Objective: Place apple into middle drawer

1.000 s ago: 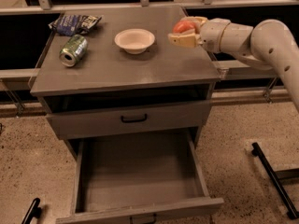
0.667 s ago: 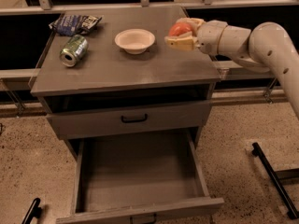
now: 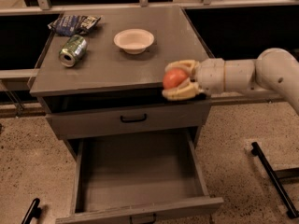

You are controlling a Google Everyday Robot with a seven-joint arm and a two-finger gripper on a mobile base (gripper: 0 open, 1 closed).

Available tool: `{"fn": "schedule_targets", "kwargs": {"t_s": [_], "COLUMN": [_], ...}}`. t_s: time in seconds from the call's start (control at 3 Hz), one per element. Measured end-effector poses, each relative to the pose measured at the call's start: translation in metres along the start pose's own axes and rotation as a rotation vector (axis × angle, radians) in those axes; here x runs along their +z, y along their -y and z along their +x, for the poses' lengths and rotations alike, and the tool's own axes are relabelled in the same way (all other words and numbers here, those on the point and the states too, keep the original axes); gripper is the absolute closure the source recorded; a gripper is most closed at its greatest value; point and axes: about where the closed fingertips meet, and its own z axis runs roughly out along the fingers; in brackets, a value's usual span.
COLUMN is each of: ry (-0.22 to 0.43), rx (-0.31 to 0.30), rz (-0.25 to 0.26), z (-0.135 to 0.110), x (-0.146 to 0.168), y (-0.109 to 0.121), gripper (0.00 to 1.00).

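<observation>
Pick-up done: apple (image 3: 174, 78) clamped in gripper (image 3: 169, 82), at cabinet top (image 3: 107, 69) edge, 1 o'clock from open middle drawer (image 3: 140, 171). Left: lowering in, release.

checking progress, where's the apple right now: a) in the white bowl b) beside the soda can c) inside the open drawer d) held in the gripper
d: the gripper is shut on the apple at the table's front edge, not yet in the open middle drawer.

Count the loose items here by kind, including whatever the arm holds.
Apple: 1, held in the gripper by the cabinet top's front edge
Green can: 1
White bowl: 1
Snack bag: 1
Total: 4
</observation>
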Motion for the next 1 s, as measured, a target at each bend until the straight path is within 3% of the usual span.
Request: {"fn": "schedule_targets", "kwargs": {"t_s": [0.33, 0.67, 1.0], "ry": [-0.078, -0.075, -0.052], "rx": [0.015, 0.014, 0.017], "rz": [-0.215, -0.224, -0.285], "z": [0.033, 0.032, 0.049], "x": [-0.018, -0.018, -0.001], "y": [-0.083, -0.085, -0.104], "gripper": [1.0, 1.0, 1.0]}}
